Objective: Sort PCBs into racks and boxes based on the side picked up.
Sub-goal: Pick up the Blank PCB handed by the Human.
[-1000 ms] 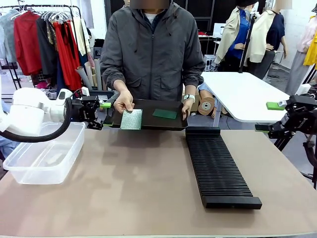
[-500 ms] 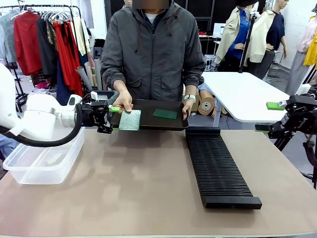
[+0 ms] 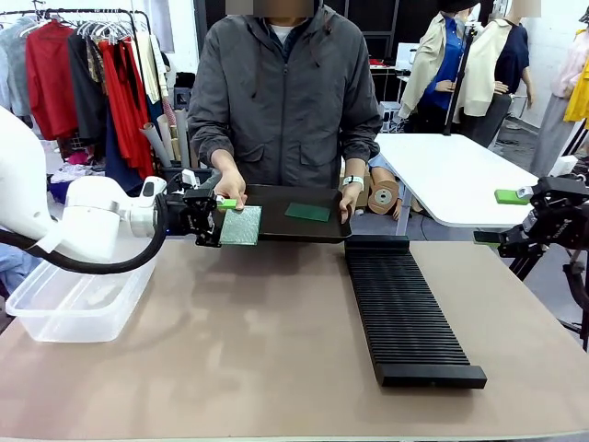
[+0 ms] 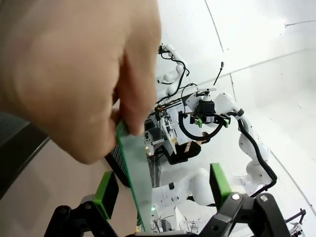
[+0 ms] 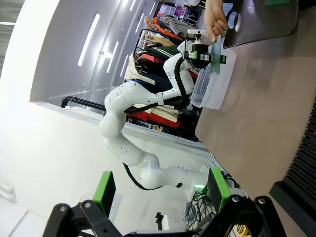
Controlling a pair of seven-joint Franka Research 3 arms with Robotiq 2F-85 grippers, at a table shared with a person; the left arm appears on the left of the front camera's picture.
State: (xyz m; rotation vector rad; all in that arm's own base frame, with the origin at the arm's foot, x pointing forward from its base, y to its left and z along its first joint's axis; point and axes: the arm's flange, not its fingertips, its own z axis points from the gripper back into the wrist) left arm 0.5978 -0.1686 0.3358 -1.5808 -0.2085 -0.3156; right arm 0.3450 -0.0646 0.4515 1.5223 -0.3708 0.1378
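Observation:
A person's hand (image 3: 230, 191) holds a pale green PCB (image 3: 241, 225) upright at the left end of a flat black tray (image 3: 276, 198). My left gripper (image 3: 219, 223) is at the PCB's left edge. In the left wrist view the PCB (image 4: 136, 173) stands edge-on between the spread green pads (image 4: 106, 192), and the left gripper (image 4: 163, 185) is open, with gaps on both sides. A darker PCB (image 3: 306, 212) lies flat on the tray. The black ribbed rack (image 3: 405, 313) lies at centre right, the clear box (image 3: 83, 299) at left. My right gripper (image 3: 500, 217) hangs open off the table's right side.
The person stands at the far edge and holds the tray's right end with the other hand (image 3: 348, 195). A white table (image 3: 451, 175) stands behind on the right, a clothes rail (image 3: 83, 64) behind on the left. Bare tabletop (image 3: 258, 341) lies between box and rack.
My left arm has moved right from above the box to the held PCB, so its fingers now straddle the board's edge. The right arm has not moved.

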